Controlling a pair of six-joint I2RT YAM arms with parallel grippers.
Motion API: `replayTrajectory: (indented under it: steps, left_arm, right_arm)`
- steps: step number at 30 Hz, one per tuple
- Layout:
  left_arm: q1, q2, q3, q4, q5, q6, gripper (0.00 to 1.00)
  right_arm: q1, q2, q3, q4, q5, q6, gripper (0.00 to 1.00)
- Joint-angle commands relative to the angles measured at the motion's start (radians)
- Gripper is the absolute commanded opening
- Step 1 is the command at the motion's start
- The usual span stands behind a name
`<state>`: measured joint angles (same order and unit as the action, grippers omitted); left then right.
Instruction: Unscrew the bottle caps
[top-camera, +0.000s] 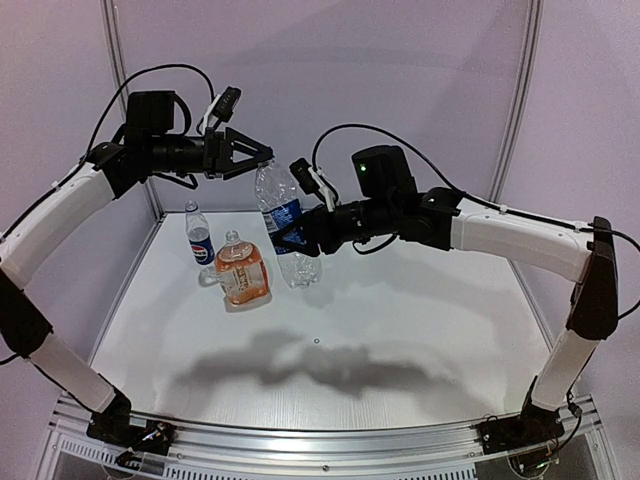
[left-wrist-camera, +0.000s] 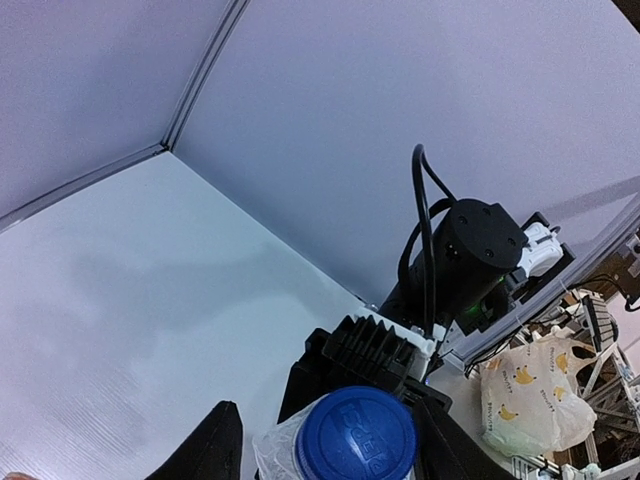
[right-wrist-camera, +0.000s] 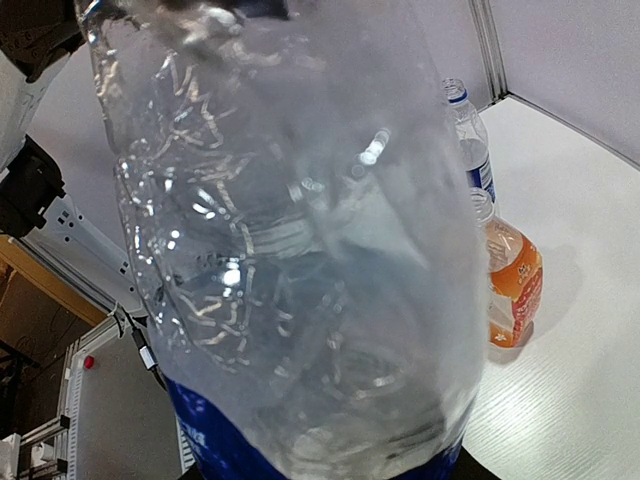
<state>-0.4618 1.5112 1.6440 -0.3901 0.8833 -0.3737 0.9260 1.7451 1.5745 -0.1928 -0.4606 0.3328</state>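
Left wrist view puts the blue cap between the left tool's parted fingers, a small hard rim I'd pinch squarely, while the right tool clamps the thin, likely crushable bottle aloft.

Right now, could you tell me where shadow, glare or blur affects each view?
Top external: soft grey shadows cross the white table. Right wrist: the clear crumpled plastic bottle fills the frame, blurred, with glints. Left wrist: the round blue plastic cap is cropped below.
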Motion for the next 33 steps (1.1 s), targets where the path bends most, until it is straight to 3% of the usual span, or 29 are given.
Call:
replayTrajectory:
  steps: [1,4,8,15,22,24,26,28,31,33]
  left_arm:
    - [-0.009,-0.026,-0.026,0.019,-0.013,0.005,0.61]
    - [-0.009,-0.036,-0.033,0.025,-0.023,0.005,0.64]
    - [-0.01,-0.038,-0.034,0.026,-0.015,0.005,0.53]
    - [-0.011,-0.045,-0.037,0.027,-0.021,0.012,0.48]
    - [-0.011,-0.049,-0.043,0.023,-0.035,0.015,0.24]
    - [-0.011,-0.053,-0.049,0.026,-0.041,0.017,0.3]
    - [-0.011,-0.058,-0.052,0.026,-0.051,0.018,0.54]
    - [-0.01,-0.063,-0.055,0.028,-0.063,0.021,0.67]
    - [-0.009,-0.07,-0.057,0.029,-0.078,0.023,0.67]
    - [-0.008,-0.07,-0.054,0.026,-0.078,0.024,0.55]
  right_arm:
    - [0.006,0.024,0.031,-0.014,-0.006,0.014,0.47]
    - [0.008,0.029,0.037,-0.014,-0.005,0.015,0.47]
    - [0.011,0.038,0.046,-0.021,-0.004,0.019,0.46]
    - [0.014,0.049,0.06,-0.027,-0.006,0.018,0.45]
    - [0.016,0.053,0.065,-0.032,-0.012,0.02,0.45]
    - [0.017,0.053,0.064,-0.035,-0.013,0.02,0.44]
    - [0.016,0.054,0.064,-0.039,-0.016,0.02,0.44]
    - [0.017,0.054,0.064,-0.041,-0.016,0.02,0.44]
    - [0.019,0.054,0.064,-0.042,-0.019,0.02,0.44]
    - [0.02,0.054,0.064,-0.044,-0.021,0.02,0.43]
